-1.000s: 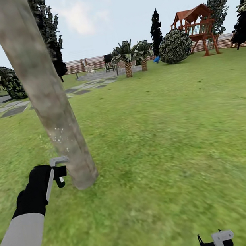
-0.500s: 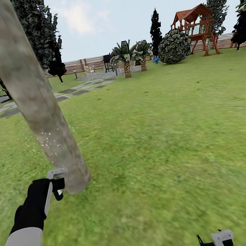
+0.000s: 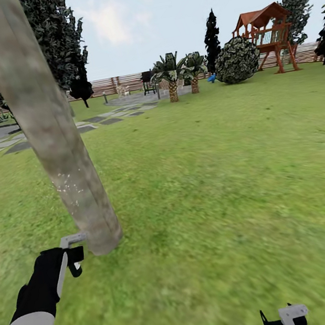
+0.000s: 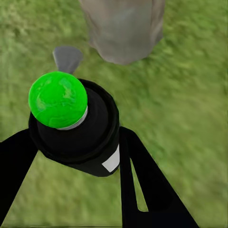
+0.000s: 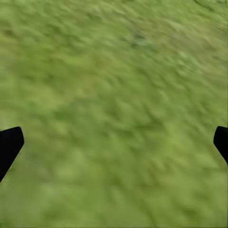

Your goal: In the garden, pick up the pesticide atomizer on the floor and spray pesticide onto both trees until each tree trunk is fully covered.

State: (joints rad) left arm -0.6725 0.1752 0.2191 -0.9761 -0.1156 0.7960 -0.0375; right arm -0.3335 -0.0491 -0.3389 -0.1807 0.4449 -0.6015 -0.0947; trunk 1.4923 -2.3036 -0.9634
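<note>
Gripping the pesticide atomizer (image 4: 71, 126), left end effector (image 3: 72, 253) just beside tree trunk (image 3: 51, 134) base — right end effector (image 5: 114, 142) spread wide over lawn (image 3: 230, 182).

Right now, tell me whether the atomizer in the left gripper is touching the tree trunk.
Apart. The left wrist view shows grass between the atomizer, clamped in the left gripper, and the base of the tree trunk.
</note>
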